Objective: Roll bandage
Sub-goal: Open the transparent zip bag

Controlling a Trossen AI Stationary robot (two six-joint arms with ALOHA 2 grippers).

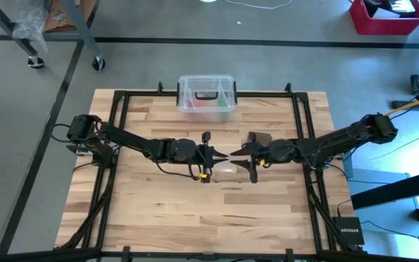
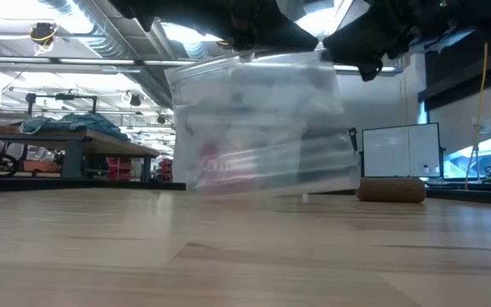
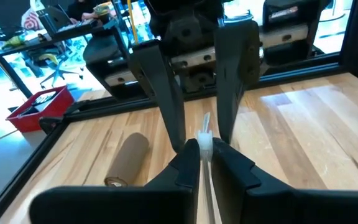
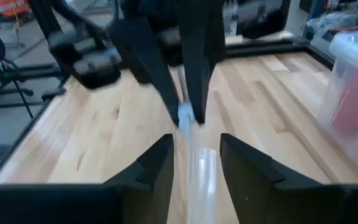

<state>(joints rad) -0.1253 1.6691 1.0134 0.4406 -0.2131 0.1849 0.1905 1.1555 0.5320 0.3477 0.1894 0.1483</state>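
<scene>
The bandage is a small brown roll [image 1: 261, 138] lying on its side on the table [image 3: 128, 160], just beyond my right gripper; no gripper touches it. At the table's middle my left gripper [image 3: 205, 152] is shut on a clear plastic bag [image 2: 262, 128] that hangs under both grippers. My right gripper [image 4: 196, 146] faces it tip to tip, open. The bag's top edge [image 4: 201, 171] runs through the gap between its fingers; I cannot tell whether they touch it. My left gripper pinches the bag's top edge at its white closure end [image 3: 205, 142] between its two fingertips. The fingers come in nearly level from the table's left. The bag hangs below them [image 2: 320, 43]; I cannot tell whether its lower edge touches the table.
A clear plastic box with a black handle [image 1: 206, 98] stands at the table's far edge, behind the grippers. A black frame [image 1: 122, 116] runs along the table's edges. Bare wood [image 1: 217, 211] lies toward the near edge.
</scene>
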